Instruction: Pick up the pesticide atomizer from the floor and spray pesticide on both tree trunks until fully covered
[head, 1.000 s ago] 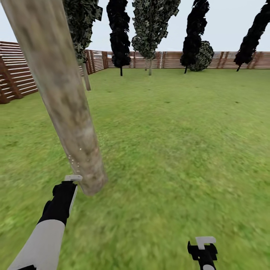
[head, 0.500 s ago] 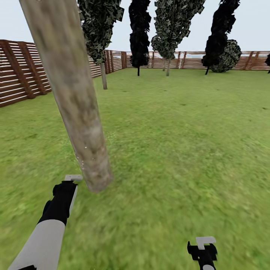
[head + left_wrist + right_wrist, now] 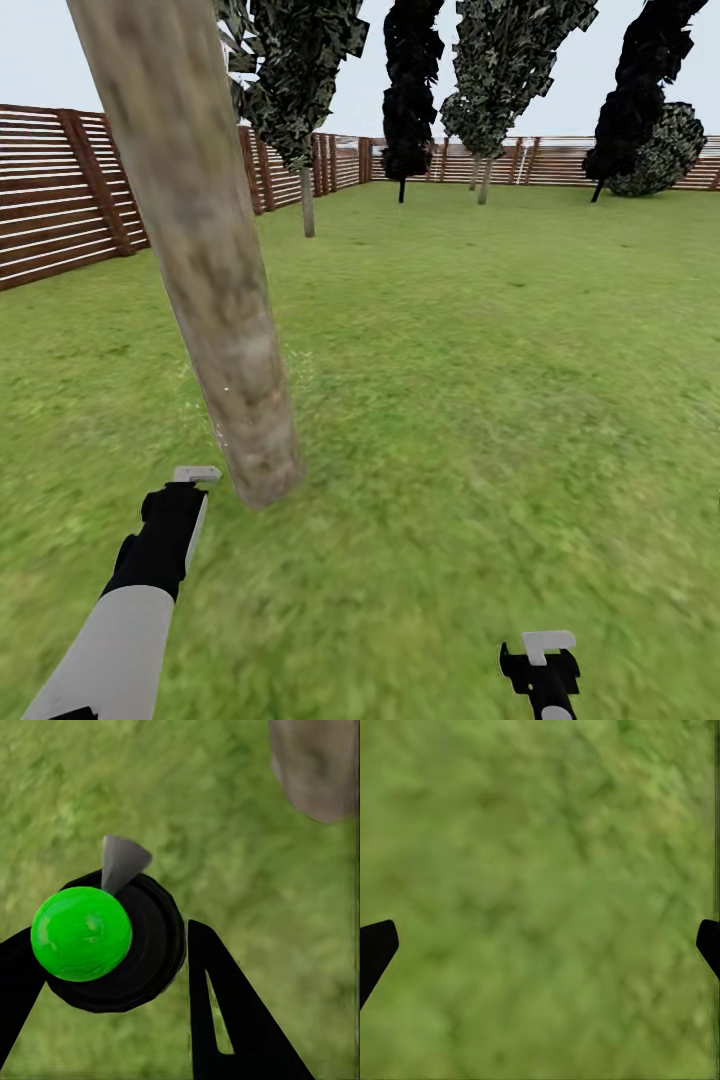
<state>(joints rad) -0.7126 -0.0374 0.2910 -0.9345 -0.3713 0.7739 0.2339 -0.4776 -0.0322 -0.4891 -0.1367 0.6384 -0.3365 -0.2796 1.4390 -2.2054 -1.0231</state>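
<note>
Grass of the wide green lawn (image 3: 480,380) lies under both of your arms in the head view. Your left claw (image 3: 112,960) is closed around the pesticide atomizer (image 3: 112,945), a round black body with a bright green ball on top and a small grey cone nozzle; in the left wrist view the black fingers (image 3: 225,1020) press on its two sides. In the head view you see your left claw (image 3: 185,495) at the end of the white and black left arm (image 3: 120,620), low at the left, with a pale grey tip just beside the base of the nearest tree trunk (image 3: 215,270). This trunk is a thick round column of mottled grey-brown bark, and it leans across the picture toward the upper left. A corner of the same trunk (image 3: 315,765) shows in the left wrist view, near the nozzle but apart from it.

Your right claw (image 3: 540,665) hangs low at the right, over bare grass. In the right wrist view its two black fingertips (image 3: 375,949) stand wide apart at the edges, and nothing is between them.

Further back, a tree with a thin grey trunk and dark-green mottled leaves (image 3: 300,100) stands near the brown slatted wooden fence (image 3: 60,200), and narrow black trees (image 3: 410,90) stand before the far fence.
</note>
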